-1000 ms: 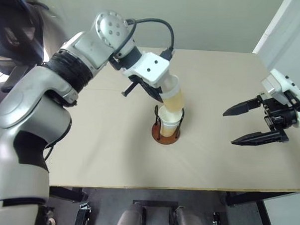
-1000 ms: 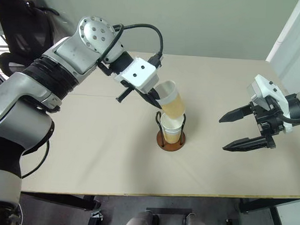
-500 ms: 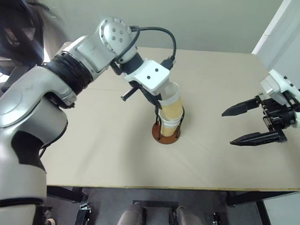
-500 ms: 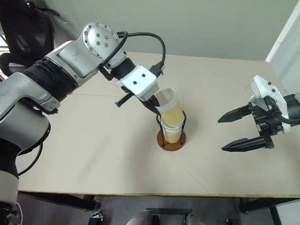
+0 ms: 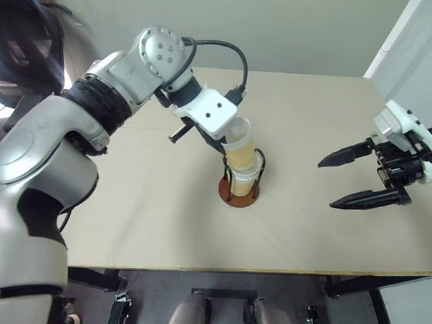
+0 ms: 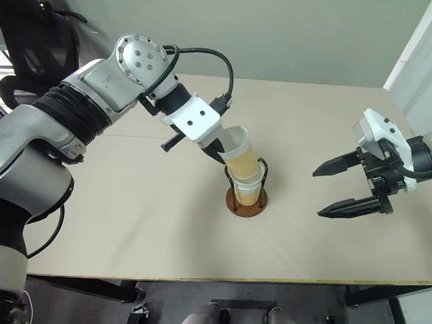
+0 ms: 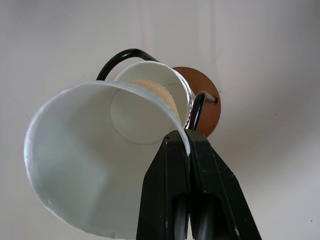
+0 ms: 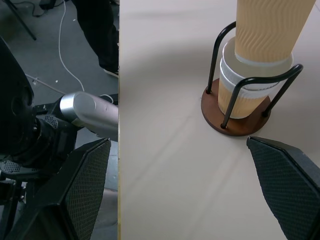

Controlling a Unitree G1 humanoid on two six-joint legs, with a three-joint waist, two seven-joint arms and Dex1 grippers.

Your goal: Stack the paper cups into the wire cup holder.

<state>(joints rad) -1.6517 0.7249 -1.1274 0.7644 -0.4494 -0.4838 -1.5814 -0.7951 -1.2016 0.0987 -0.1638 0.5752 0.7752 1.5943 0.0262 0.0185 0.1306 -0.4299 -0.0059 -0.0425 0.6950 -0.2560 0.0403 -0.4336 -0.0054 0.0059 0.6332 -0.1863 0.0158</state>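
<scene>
1. Wire cup holder (image 5: 241,183) stands mid-table (image 5: 163,217), brown disc base, black loops upright.
2. Stacked cups (image 8: 243,92) sit upright inside it.
3. Left end effector (image 7: 186,150) pinched tight on rim of top cup (image 5: 240,145); cup tilted, its lower end inside the stack.
4. Right end effector (image 5: 350,181) spread wide, holding nothing, well apart to the right of the holder.

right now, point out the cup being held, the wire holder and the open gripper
held paper cup (image 6: 242,158), right eye view, tan side wall
wire cup holder (image 8: 235,127), right wrist view, brown base disc
right gripper (image 5: 353,179), left eye view, between fingertips
</scene>
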